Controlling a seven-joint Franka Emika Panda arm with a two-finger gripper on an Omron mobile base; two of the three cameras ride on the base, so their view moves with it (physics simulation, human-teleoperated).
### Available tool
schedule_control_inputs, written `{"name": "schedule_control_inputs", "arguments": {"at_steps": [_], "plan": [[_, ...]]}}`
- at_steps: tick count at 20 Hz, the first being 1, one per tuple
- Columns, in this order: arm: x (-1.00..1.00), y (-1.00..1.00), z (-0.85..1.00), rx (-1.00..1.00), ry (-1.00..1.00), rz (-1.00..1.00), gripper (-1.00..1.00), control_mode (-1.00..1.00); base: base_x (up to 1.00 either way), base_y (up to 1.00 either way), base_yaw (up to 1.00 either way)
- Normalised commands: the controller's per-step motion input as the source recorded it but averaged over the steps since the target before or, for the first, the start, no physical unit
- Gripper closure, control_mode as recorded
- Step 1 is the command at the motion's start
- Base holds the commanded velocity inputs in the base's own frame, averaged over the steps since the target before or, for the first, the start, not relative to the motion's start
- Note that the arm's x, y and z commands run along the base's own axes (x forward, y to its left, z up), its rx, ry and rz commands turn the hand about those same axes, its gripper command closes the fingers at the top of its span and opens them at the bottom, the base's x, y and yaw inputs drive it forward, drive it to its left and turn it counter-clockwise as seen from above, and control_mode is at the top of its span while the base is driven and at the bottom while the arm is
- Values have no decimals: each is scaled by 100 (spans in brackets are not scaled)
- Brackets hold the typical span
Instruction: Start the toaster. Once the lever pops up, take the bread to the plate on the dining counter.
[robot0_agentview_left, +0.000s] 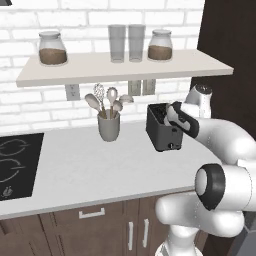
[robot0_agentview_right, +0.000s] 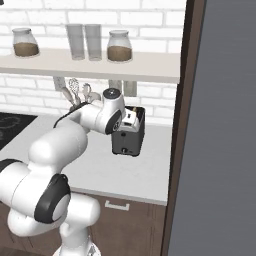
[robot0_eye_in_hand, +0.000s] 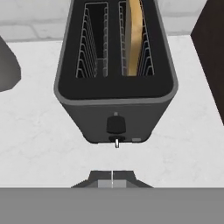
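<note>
The dark toaster (robot0_eye_in_hand: 116, 94) stands on the white worktop by the brick wall, also seen as the toaster (robot0_agentview_left: 161, 128) and the toaster (robot0_agentview_right: 129, 134). A tan slice of bread (robot0_eye_in_hand: 134, 37) stands upright in its right-hand slot; the left slot is empty. A black lever (robot0_eye_in_hand: 116, 124) sits on the front face, with a small silver knob (robot0_eye_in_hand: 117, 142) below it. My gripper (robot0_eye_in_hand: 112, 177) is shut with nothing in it, hovering just above and in front of the toaster's front edge, apart from the lever. The plate and the dining counter are out of view.
A grey utensil cup (robot0_agentview_left: 108, 126) with spoons and a whisk stands left of the toaster. A black hob (robot0_agentview_left: 15, 162) lies at the far left. A shelf (robot0_agentview_left: 120, 67) with jars and glasses hangs above. A tall dark cabinet (robot0_agentview_right: 220, 125) closes off the right side.
</note>
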Motion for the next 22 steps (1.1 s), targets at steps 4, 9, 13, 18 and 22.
{"name": "schedule_control_inputs", "arguments": {"at_steps": [4, 9, 13, 18, 22], "plan": [[11, 0, -20, -1, 0, 0, 100, -100, 0, 0, 0], [17, 0, -22, -1, 0, 0, 100, -100, 0, 0, 0], [17, 0, -12, 0, 0, 0, 100, -100, 0, 0, 0], [20, 0, 0, 0, 0, 0, 100, -100, 0, 0, 0], [20, 0, -3, 0, 0, 0, 100, -100, 0, 0, 0]]}}
